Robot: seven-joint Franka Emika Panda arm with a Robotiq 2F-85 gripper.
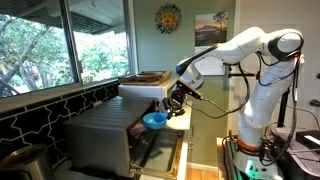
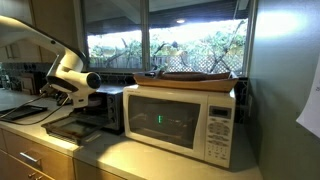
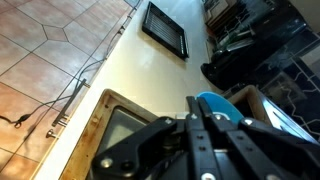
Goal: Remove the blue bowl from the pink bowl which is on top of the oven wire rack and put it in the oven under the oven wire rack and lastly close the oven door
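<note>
My gripper is shut on the rim of the bright-blue bowl and holds it in the air in front of the silver oven, above the oven door, which lies open and flat. In the wrist view the shut fingers pinch the blue bowl, with the door's dark glass below. In an exterior view the gripper hangs over the open door of the oven. The pink bowl is partly in view inside the oven, and the wire rack is hidden from view.
A white microwave stands on the counter beside the oven, with a flat tray on top. Windows run behind the oven. The counter edge and the tiled floor lie beyond the door. Cables run along the floor.
</note>
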